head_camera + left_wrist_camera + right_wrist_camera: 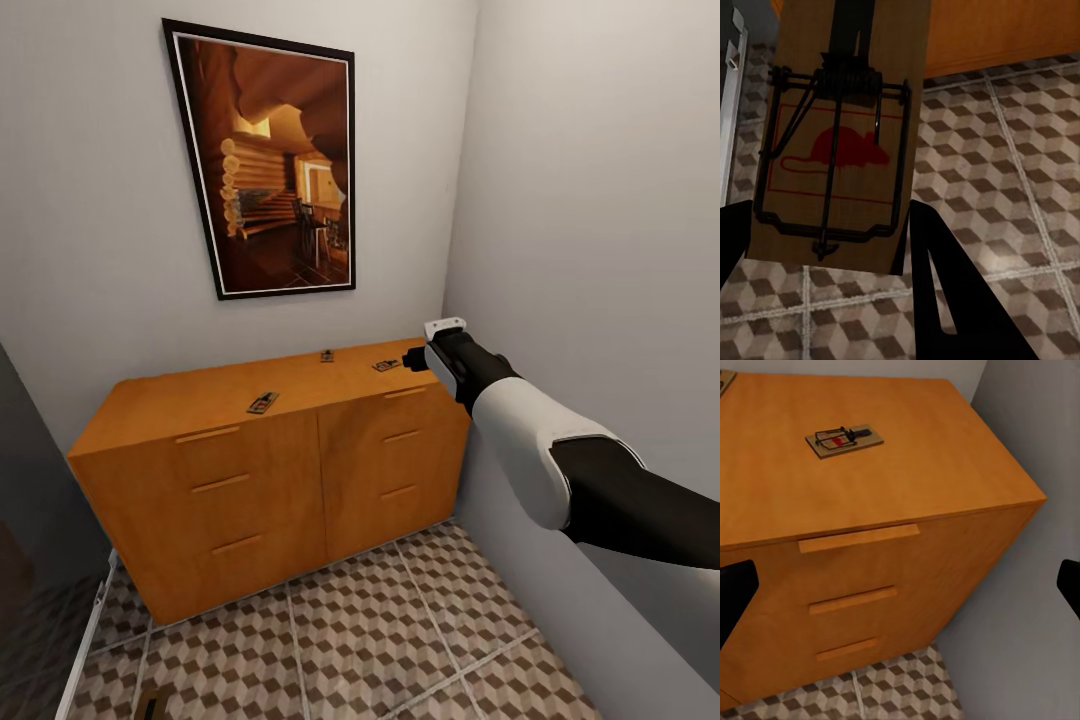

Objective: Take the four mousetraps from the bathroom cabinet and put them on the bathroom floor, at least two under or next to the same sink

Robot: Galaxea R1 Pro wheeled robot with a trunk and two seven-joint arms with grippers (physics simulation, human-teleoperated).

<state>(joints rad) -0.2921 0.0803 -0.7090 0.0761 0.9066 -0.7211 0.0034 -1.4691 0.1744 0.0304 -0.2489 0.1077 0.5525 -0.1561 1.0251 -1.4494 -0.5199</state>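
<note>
I stand in a narrow corner with pale walls, a framed picture above the cabinet and cube-patterned bathroom floor in front of it. At the far left a dark panel closes that side. My left fingers are clamped on a mousetrap, red mouse mark facing my camera, held over the tiles with the cabinet's base just beyond. On the cabinet top three more traps lie well apart: one near the front edge at the middle, a small one back by the wall, and one toward the right end. My right fingers are spread apart and hover well short of that right-hand mousetrap, which lies flat, set in from the cabinet's front edge and right corner. The right wall stands close against the cabinet's end, leaving little room there; the floor ahead lies open.
</note>
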